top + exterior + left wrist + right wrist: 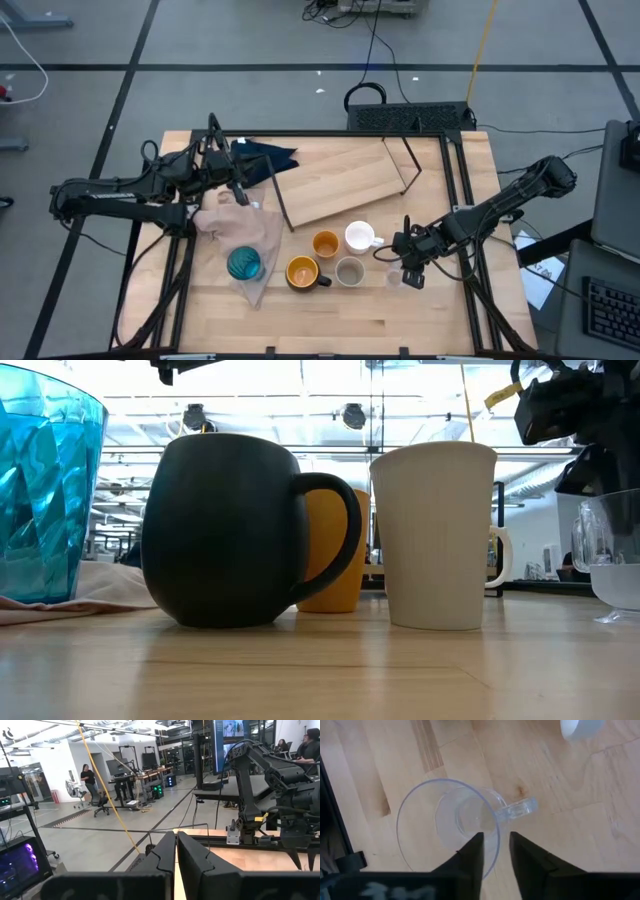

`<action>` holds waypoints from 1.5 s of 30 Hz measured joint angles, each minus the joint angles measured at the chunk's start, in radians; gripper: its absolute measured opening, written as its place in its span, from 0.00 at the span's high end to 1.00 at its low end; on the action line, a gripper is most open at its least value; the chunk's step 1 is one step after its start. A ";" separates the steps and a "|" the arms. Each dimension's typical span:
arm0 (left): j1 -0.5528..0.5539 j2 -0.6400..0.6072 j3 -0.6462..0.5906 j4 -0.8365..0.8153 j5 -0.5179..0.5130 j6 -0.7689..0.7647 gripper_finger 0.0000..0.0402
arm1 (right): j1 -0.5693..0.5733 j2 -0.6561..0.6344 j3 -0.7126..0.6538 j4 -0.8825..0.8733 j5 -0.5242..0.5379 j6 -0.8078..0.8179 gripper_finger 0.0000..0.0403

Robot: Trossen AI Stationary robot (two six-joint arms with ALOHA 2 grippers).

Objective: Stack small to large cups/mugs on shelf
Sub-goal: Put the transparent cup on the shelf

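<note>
Several cups stand upright near the table's front: a teal tumbler (pixel 243 263) on a pinkish cloth, a dark mug with orange inside (pixel 302 272), a small orange cup (pixel 325 243), a white handled mug (pixel 358 237) and a grey-beige cup (pixel 349 271). The clear cup (pixel 447 820) stands to their right, with my right gripper (pixel 496 851) closing on it. The shelf (pixel 345 180), a light-wood board with black rod ends, lies farther back. My left gripper (pixel 175 865) hovers shut over the cloths at the left and holds nothing. My right gripper is closing on the clear cup's wall at the rim (pixel 496 834), right beside its handle (pixel 520 809). One finger (pixel 475 851) is inside the cup and the other (pixel 522 857) outside. The fingers slant steeply down from above. The cup stands upright with its base on the table.
A dark blue cloth (pixel 262 160) and a pinkish-beige cloth (pixel 245 228) lie at the left. Black rails run along the table's edges. Bare wood shows in front of the cups and to the right of the clear cup.
</note>
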 joint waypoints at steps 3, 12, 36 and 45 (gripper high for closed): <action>0.000 0.000 0.000 0.000 0.000 0.000 0.95 | 0.000 0.000 0.000 0.000 -0.015 -0.004 0.92; 0.000 0.000 0.000 0.000 0.000 0.000 0.95 | -0.006 0.000 0.000 0.003 -0.050 -0.023 0.99; 0.000 0.000 0.000 0.001 0.000 0.000 0.95 | -0.163 -0.439 0.001 0.249 0.016 -0.376 1.00; 0.000 0.000 0.000 0.001 0.000 -0.007 0.95 | -0.204 -0.528 0.002 0.419 0.062 -0.671 1.00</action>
